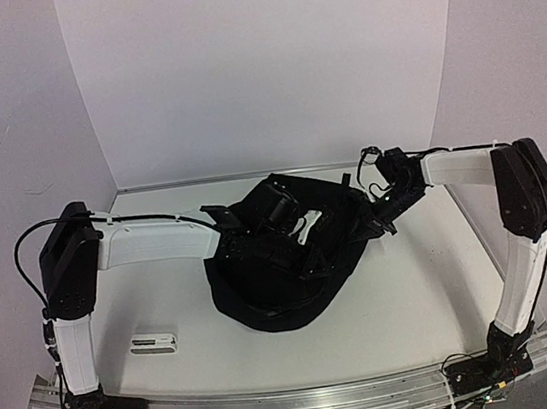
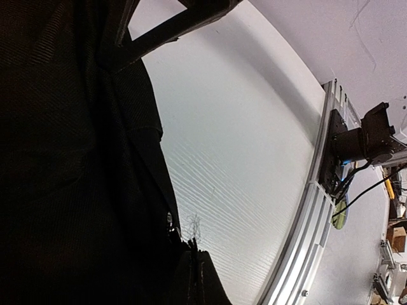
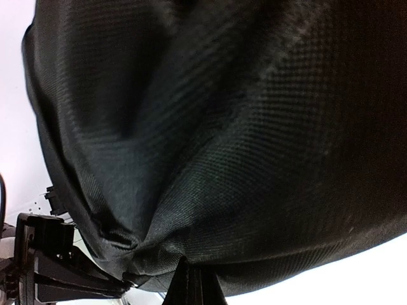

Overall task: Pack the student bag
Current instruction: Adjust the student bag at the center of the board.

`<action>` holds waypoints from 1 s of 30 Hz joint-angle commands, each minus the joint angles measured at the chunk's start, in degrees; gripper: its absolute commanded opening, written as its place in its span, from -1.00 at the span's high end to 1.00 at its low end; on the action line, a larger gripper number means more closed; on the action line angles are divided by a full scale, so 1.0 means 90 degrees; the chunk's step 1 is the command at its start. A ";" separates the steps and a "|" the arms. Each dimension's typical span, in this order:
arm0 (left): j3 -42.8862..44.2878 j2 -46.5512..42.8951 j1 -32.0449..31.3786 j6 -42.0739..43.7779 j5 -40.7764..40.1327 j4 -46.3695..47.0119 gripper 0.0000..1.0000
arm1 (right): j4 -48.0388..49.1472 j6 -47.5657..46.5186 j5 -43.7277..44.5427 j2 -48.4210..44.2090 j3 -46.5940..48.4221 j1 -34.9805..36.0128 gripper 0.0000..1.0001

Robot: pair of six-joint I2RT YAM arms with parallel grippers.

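Top external view: student bag (image 1: 266, 301) slumped mid-worktop (image 1: 416, 287), between the two grippers. Right gripper (image 3: 189, 272) is closed, pinching a fold of bag fabric at its tips. Left gripper (image 2: 194, 254) is closed on the bag's edge, I judge. Step: spreading the mouth. Contents unreadable, all black. Small white case (image 1: 153, 341) lies near left arm's base; fetching it needs one gripper freed.
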 commanded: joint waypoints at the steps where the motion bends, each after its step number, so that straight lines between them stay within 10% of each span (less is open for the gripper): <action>1: -0.0224 -0.0676 -0.0096 0.0105 0.0362 -0.0659 1.00 | 0.0478 -0.0155 0.1422 0.0334 0.0589 -0.0739 1.00; 6: -0.0215 -0.0687 -0.0092 0.0055 -0.0051 -0.0606 1.00 | 0.0422 -0.0276 0.0305 0.0143 0.0589 -0.0758 0.91; 9: 0.0035 -0.0512 -0.0077 -0.0043 -0.0217 -0.0540 0.95 | 0.0402 -0.0580 -0.0443 -0.0318 0.0165 -0.0737 0.10; 19: -0.0184 -0.1010 -0.0075 0.0030 -0.0417 -0.1063 -0.09 | 0.0091 -0.0904 -0.0761 -0.1071 -0.0886 -0.0592 -0.44; 30: -0.0652 -0.0905 -0.0087 0.0141 -0.0284 -0.1530 0.43 | 0.0043 -0.0888 -0.0842 -0.0602 -0.0916 -0.0127 -0.43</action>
